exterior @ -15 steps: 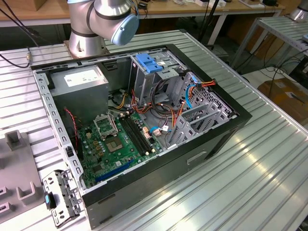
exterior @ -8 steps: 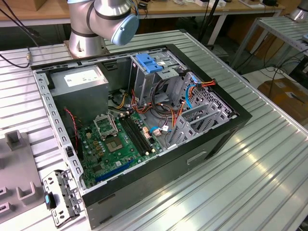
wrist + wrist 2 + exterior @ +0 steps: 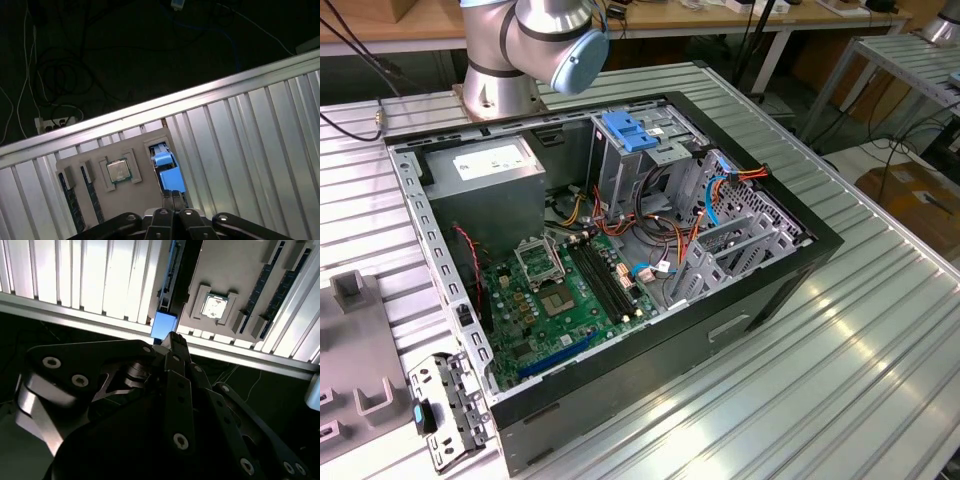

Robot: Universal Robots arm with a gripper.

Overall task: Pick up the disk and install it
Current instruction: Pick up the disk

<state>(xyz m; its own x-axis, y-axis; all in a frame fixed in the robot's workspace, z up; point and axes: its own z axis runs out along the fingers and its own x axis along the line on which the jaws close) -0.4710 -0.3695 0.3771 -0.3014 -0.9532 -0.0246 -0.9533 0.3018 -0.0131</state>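
Hovering just short of the disk (image 3: 172,179), the gripper (image 3: 176,196) has its fingers pressed together with nothing between them. In both wrist views the tips sit just beside the disk's blue end, and I cannot tell whether they touch it. The disk stands on edge in a slot of a grey tray (image 3: 137,196), so only its blue rail and a thin strip of its edge show. Beside the slot, the tray also holds a square chip (image 3: 118,171) and some memory sticks (image 3: 260,285) in their own recesses. The tray lies on the ribbed metal desk (image 3: 240,140), close to its rim. Beyond the rim are dark floor and loose cables (image 3: 50,75).

By my reckoning the pick is the step in hand. The disk is not lifted and nothing is installed. A grasp would call for the fingers to spread enough to straddle the thin edge, come down square to the slot, then draw the disk straight out so the rails do not bind.

In the exterior view the open computer case (image 3: 720,330) lies on the desk. A blue-topped drive cage (image 3: 625,130) at its far side looks the likely home for the disk. The arm's base (image 3: 500,85) stands farther off, behind the case.
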